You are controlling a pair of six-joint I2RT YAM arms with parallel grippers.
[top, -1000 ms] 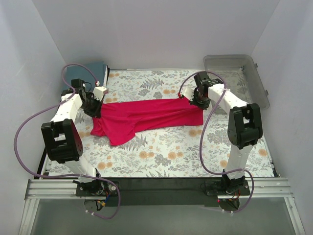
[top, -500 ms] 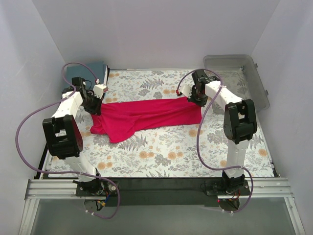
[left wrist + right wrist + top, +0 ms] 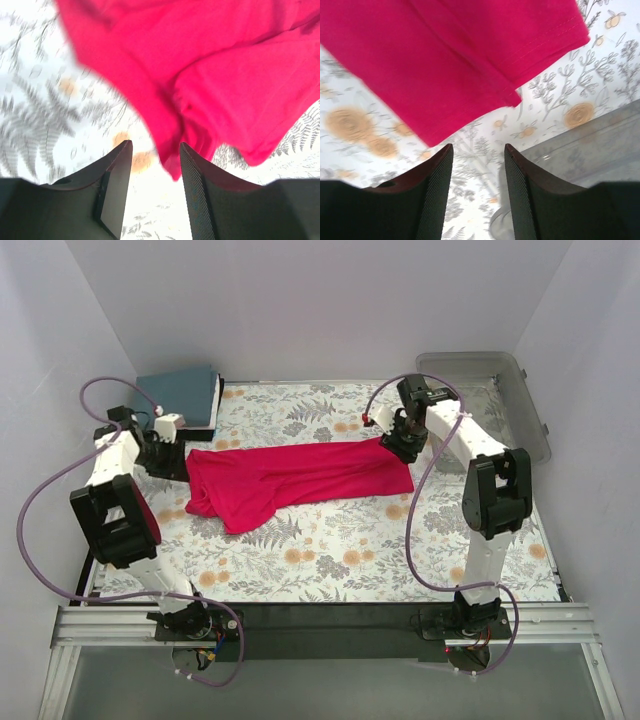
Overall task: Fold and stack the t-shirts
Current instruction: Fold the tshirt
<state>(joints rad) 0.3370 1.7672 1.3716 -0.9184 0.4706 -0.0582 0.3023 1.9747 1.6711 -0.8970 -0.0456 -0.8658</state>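
The crimson-pink t-shirt [image 3: 300,475] lies stretched left to right across the middle of the floral table, folded lengthwise with a flap bulging toward the front left. My left gripper [image 3: 178,462] sits just off its left end, open; in the left wrist view a corner of the shirt [image 3: 200,75] reaches to the mouth of my left gripper [image 3: 155,150] without being pinched. My right gripper [image 3: 400,447] hovers at the shirt's back right corner, open. In the right wrist view my right gripper [image 3: 477,150] has only table in its gap, with the shirt's hem [image 3: 445,60] ahead. The teal-blue t-shirt [image 3: 180,395] lies folded at the back left corner.
A clear plastic bin [image 3: 500,390] stands at the back right, close behind the right arm; its rim [image 3: 600,145] shows in the right wrist view. White walls enclose the table on three sides. Floral cloth [image 3: 330,560] covers the table in front of the shirt.
Both grippers were shut on the ends of the crimson shirt and have opened and let go. The left arm has drawn back to the left. The shirt now rests on the table.
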